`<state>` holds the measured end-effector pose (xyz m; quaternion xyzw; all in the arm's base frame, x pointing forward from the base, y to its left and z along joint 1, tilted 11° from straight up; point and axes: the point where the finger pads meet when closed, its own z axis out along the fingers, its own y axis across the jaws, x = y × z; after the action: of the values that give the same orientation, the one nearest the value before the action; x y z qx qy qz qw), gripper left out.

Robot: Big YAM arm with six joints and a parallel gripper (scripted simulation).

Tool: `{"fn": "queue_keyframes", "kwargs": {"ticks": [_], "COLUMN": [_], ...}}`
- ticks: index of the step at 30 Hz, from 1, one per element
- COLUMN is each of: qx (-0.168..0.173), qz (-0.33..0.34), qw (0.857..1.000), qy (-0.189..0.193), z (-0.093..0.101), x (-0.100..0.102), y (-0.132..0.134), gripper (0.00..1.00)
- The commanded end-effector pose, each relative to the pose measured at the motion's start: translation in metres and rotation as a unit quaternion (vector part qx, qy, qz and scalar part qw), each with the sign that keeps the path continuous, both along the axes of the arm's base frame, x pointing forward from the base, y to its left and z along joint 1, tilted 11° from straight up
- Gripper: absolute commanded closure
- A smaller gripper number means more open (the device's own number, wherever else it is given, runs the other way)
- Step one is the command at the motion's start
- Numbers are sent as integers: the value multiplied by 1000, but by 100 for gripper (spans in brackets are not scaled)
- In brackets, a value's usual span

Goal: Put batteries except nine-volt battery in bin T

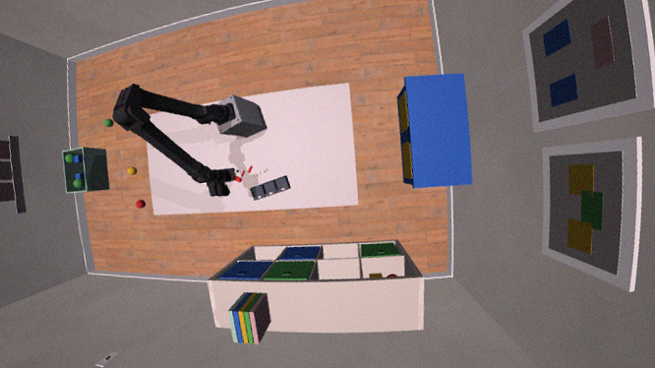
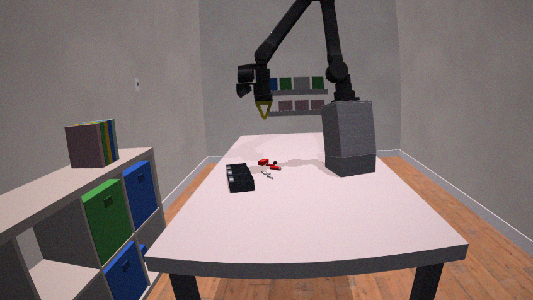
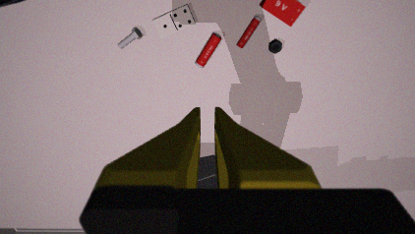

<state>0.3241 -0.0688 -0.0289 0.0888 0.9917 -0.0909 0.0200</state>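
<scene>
My gripper is shut and empty, and hangs high above the table. Two red cylinder batteries lie side by side on the white table, ahead of the fingertips in the wrist view. The red nine-volt battery lies just past them at the top edge. In the exterior view the batteries and the nine-volt battery lie right of the row of dark bins. The bins also show in the overhead view. I cannot read the bin letters.
A white domino, a grey bolt and a black nut lie among the batteries. The grey robot base block stands at the table's far right. A shelf unit stands left of the table.
</scene>
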Motion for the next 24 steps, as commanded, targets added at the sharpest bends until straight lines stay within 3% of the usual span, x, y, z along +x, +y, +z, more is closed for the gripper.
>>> {"fn": "queue_keyframes", "kwargs": {"ticks": [1, 23, 24], "qx": [-1, -1, -3], "qz": [-2, 0, 35], "qw": [1000, 1000, 999], "qy": [-15, -15, -17], "z": [7, 7, 1], "x": [22, 15, 33], "y": [1, 1, 4], "gripper": [91, 91, 91]}}
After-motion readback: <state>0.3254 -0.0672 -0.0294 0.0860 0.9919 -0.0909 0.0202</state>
